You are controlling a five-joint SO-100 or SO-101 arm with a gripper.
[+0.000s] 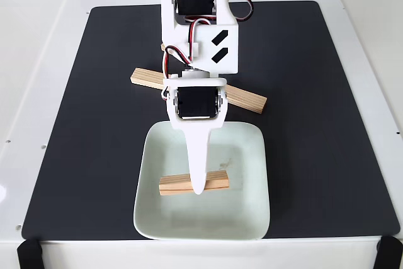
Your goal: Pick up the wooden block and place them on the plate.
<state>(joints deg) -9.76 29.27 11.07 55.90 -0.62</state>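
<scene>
One wooden block (192, 184) lay crosswise inside the plate (245, 155), at the tip of the pincer (199, 188), whose long white finger crossed the block's middle. Whether the pincer was open, closed or gripping the block could not be told from the fixed view, since only that single finger showed from above.

The arm (198, 23) reached from the far edge toward the camera, its upper links stacked above the pincer and its black servo (196, 102) hanging just over the plate's far rim. Red, white and black wires looped beside the upper joints.

Behind the pincer, showing on either side of the arm, one more wooden bar rested at an angle on the black mat (302, 124), its right end in the fixed view close to the plate's far corner. A small wooden end (164, 46) peeked out farther back, beside the arm.

The mat covered most of a white tabletop (38, 61), and the plate sat on the mat's near half. Black clamps (28, 253) gripped the tabletop's near corners.
</scene>
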